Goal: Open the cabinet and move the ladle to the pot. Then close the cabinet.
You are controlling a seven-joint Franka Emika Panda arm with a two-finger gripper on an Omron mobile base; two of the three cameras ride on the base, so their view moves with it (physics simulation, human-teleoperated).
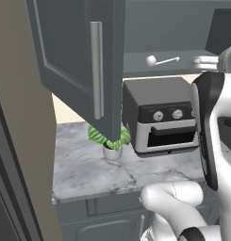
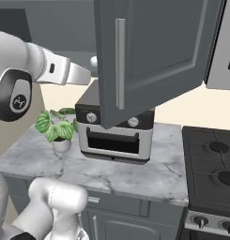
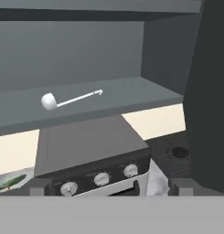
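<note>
Ladle (image 3: 67, 100), left of centre on the cabinet (image 3: 86, 55) shelf — likely light, stiff, slippery; gripper (image 3: 111, 187) fingers apart — take the thin handle.

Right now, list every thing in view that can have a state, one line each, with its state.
cabinet: both doors swung open, shelf exposed.
ladle: lying flat on the cabinet shelf, untouched.
gripper: open, empty, facing the shelf, short of the ladle.
toaster oven: door shut, on the counter below the cabinet.
potted plant: upright on the counter, left of the toaster oven.
</note>
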